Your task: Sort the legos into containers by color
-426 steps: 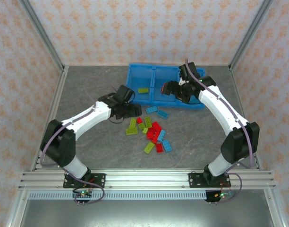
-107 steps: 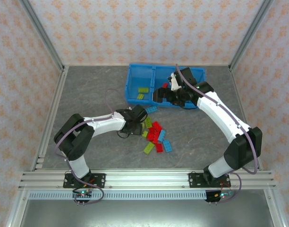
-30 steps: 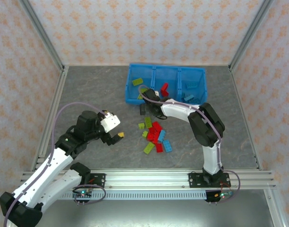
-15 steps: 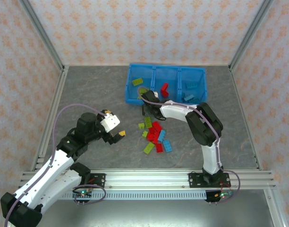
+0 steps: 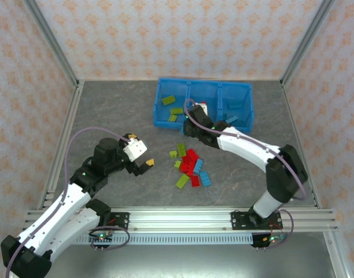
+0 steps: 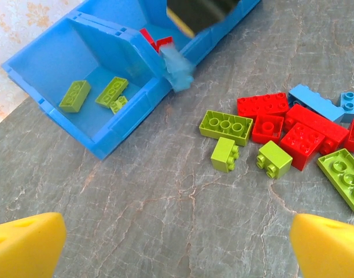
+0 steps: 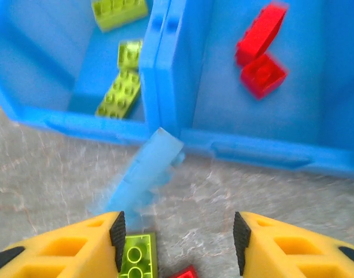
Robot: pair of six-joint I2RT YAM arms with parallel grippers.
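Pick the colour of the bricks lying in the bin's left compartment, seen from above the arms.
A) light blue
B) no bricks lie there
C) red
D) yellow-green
D: three yellow-green bricks lie in the left compartment, while the red bricks sit in the one beside it.
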